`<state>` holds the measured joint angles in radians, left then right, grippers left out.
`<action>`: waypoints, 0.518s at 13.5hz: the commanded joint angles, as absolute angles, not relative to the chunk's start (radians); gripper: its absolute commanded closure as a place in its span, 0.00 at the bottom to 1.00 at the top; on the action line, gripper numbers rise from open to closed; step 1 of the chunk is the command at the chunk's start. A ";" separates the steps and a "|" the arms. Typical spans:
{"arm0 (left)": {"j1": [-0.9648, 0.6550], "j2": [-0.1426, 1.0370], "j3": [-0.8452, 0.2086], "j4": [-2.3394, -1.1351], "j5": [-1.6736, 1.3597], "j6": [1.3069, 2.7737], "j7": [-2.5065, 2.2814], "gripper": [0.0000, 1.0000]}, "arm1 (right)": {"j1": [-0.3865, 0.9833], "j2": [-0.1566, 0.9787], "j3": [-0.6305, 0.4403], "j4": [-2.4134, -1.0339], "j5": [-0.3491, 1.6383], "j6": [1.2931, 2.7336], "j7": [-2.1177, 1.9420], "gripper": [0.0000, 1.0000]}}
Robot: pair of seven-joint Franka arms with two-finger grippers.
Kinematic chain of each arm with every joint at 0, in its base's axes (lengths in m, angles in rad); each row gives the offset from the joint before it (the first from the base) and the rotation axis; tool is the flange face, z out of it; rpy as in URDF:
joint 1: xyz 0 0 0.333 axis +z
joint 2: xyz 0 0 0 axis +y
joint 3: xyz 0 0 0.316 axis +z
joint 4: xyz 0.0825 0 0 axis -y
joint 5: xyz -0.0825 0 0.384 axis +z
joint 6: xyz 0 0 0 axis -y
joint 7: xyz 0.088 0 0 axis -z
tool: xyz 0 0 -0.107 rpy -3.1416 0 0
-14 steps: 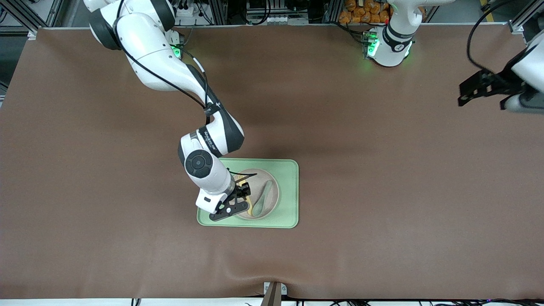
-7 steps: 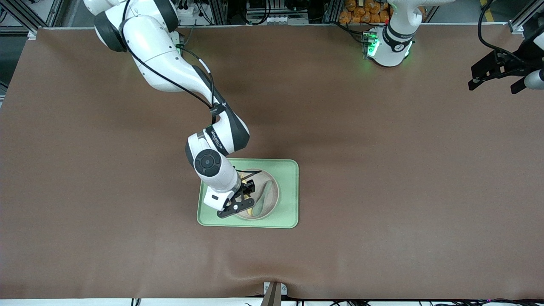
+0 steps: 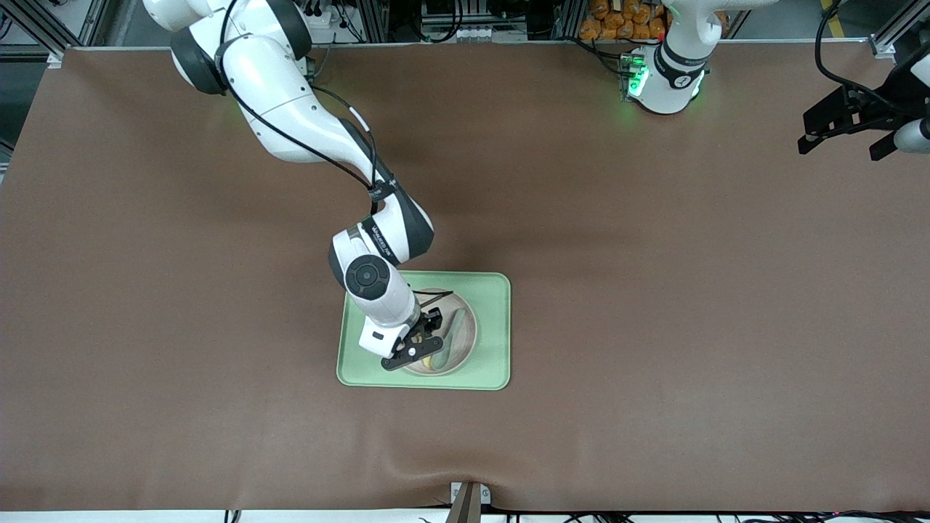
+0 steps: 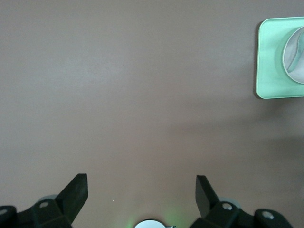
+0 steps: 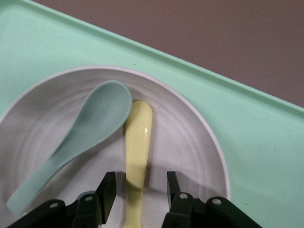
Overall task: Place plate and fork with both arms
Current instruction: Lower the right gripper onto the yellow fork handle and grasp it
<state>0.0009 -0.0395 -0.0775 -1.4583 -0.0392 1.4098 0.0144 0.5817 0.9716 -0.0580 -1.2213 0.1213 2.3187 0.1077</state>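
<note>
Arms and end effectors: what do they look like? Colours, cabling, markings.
Both arms are white shells with dark grey joint bands. The right arm carries a thin black cable along its links, a round dark cap at the wrist and small dark lettering. Bases glow green. The right end effector and left end effector are black, with two flat fingers each.

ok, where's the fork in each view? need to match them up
Front view: fork in the plate on the tray, mostly hidden under the right gripper.
Left wrist view: fork not visible; only the tray's corner and the plate's edge show.
Right wrist view: fork in the plate, handle between the right gripper's fingers, beside the spoon.
Shared landmark: the tray.
</note>
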 commanded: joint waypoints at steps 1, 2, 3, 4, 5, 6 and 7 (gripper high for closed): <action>-0.002 -0.048 -0.078 -1.471 -0.055 1.414 0.006 0.00 | 0.597 0.977 -0.067 -1.216 0.106 2.329 0.124 0.55; -0.002 -0.048 -0.087 -1.471 -0.055 1.414 0.003 0.00 | 0.598 0.977 -0.067 -1.216 0.104 2.329 0.124 0.66; -0.002 -0.046 -0.090 -1.471 -0.055 1.414 0.002 0.00 | 0.598 0.977 -0.067 -1.216 0.104 2.329 0.124 0.77; -0.002 -0.046 -0.091 -1.471 -0.055 1.414 0.000 0.00 | 0.598 0.977 -0.067 -1.216 0.106 2.327 0.126 0.91; -0.002 -0.046 -0.091 -1.471 -0.057 1.414 0.000 0.00 | 0.598 0.976 -0.067 -1.215 0.107 2.326 0.127 1.00; -0.002 -0.046 -0.092 -1.471 -0.057 1.414 -0.002 0.00 | 0.597 0.971 -0.067 -1.210 0.113 2.318 0.129 1.00; -0.002 -0.046 -0.092 -1.471 -0.057 1.414 -0.002 0.00 | 0.591 0.965 -0.067 -1.207 0.114 2.312 0.132 1.00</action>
<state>-0.0021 -0.0394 -0.0897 -1.4673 -0.0397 1.4102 0.0094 0.5866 0.9722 -0.0585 -1.2189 0.1163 2.3198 0.1105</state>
